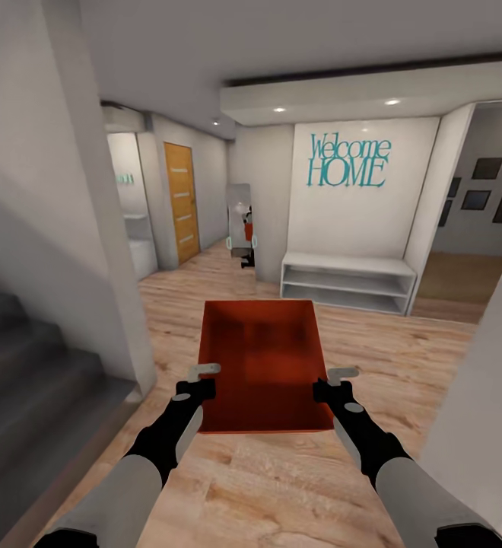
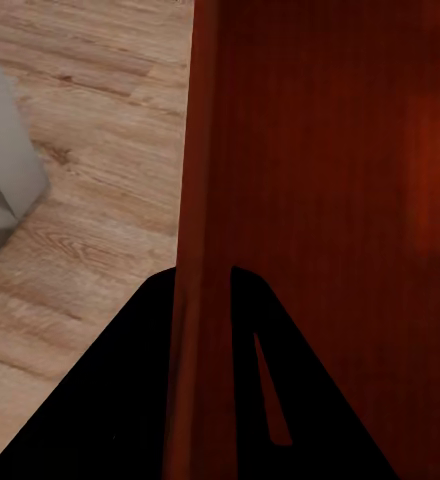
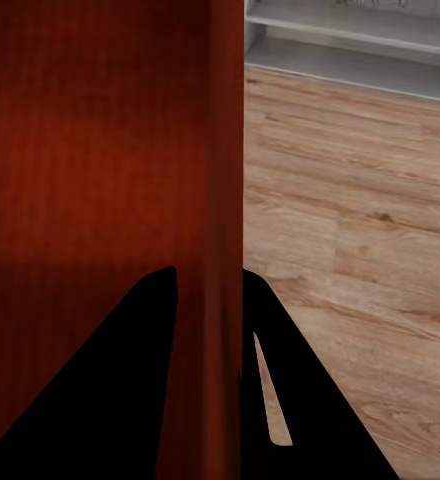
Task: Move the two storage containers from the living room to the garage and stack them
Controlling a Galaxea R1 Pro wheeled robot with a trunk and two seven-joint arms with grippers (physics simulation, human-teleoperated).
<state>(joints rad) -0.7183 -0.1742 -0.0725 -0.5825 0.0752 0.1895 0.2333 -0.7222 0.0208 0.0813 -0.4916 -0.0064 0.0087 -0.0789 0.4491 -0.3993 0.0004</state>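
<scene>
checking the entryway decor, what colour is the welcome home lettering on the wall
Teal, on a white wall; the Welcome HOME lettering shows best in the head view.

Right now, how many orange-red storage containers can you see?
1. The storage container is carried above the wood floor, its side walls clamped by the left gripper and the right gripper. A second one may be elsewhere, out of view.

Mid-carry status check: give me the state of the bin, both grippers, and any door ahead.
storage container: open-top, nothing in it, carried level above the wood floor between both arms.
left gripper: shut on the container's left wall, a finger each side.
right gripper: shut on the right wall, same pinch.
orange door: closed.
white shelf unit: shelves bare.
</scene>
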